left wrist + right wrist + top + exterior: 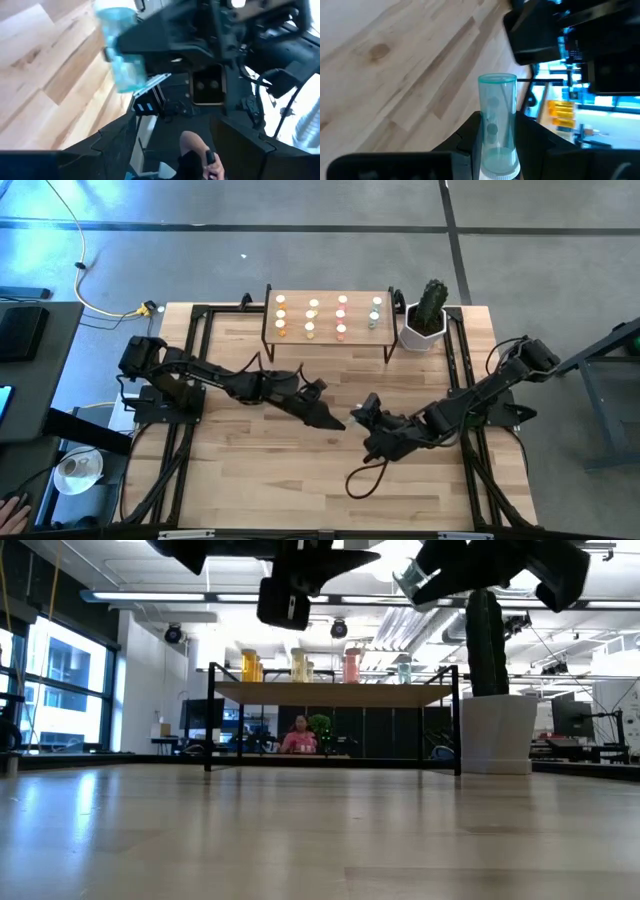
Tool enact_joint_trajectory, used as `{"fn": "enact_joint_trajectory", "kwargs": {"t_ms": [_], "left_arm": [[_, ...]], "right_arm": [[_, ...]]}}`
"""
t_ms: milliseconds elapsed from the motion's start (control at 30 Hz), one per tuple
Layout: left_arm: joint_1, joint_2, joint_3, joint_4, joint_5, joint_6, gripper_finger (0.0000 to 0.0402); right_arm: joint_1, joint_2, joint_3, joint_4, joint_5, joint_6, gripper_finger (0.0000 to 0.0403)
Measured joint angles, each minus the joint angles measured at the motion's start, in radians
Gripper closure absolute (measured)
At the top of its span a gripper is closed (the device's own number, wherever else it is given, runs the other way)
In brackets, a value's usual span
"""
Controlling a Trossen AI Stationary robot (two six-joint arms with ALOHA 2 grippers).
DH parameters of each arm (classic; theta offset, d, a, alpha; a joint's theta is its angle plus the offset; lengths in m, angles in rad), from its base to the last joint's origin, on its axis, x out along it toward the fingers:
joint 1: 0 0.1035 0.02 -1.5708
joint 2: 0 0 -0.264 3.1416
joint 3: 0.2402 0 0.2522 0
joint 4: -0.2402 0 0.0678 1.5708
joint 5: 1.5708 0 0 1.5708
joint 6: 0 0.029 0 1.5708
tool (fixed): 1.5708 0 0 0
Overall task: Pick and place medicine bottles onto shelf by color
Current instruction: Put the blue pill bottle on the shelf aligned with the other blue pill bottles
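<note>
Right claw: clamped on a teal bottle, raised above the surface.
Left claw: spread apart, empty.

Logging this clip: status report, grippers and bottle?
Right gripper shut on a green medicine bottle, mid-table. Left gripper open, empty, close opposite. Shelf holds bottle rows; path looks clear.

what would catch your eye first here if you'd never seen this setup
Both arms meet over the middle of the table, and the right gripper is shut on a clear green bottle, cap toward the wrist. Behind them the shelf at the far edge carries neat rows of colored bottles, beside a potted cactus.
</note>
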Motion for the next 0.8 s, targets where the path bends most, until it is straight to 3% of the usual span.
{"fn": "enact_joint_trajectory", "kwargs": {"t_ms": [200,800], "left_arm": [[0.015,0.000,0.000,-0.018,0.000,0.000,0.0161],[0.024,0.000,0.000,-0.013,-0.029,-0.014,0.0161]], "right_arm": [[0.017,0.000,0.000,0.074,0.052,-0.102,0.0323],[0.012,0.000,0.000,0.259,0.047,-0.327,0.0323]]}}
